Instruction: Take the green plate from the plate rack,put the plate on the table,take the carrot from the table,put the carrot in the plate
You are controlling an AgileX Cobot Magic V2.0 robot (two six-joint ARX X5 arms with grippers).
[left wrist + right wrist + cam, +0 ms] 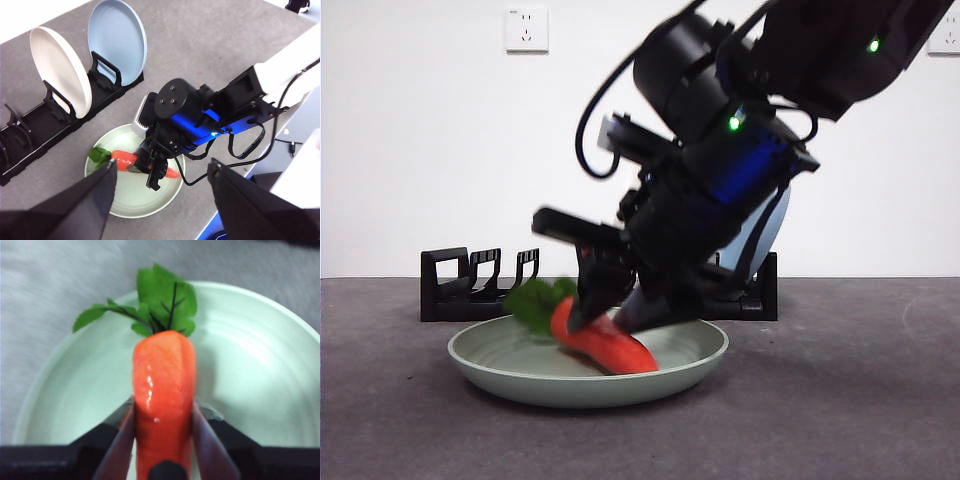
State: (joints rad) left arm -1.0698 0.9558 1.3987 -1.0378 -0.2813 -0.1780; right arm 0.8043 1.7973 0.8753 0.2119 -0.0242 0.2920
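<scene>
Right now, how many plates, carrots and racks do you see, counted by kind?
Plates: 3 (green plate, cream-white plate, light blue plate)
Carrots: 1 (carrot, held by the right gripper)
Racks: 1 (plate rack)
Total: 5

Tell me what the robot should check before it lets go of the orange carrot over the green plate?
1. The pale mint-green round plate lies flat on the dark grey table: ok.
2. The right gripper has its jaws shut on the bright orange toy carrot: ok.
3. The carrot is over the inside of the plate, not over its rim: ok.
4. The carrot's tip touches the plate floor: cannot tell, it looks very near in the front view.
5. The left gripper hangs open, high above and away from the plate: ok.
6. The cream-white plate and light blue plate stand in the black plate rack, away from the drop spot: ok.
</scene>
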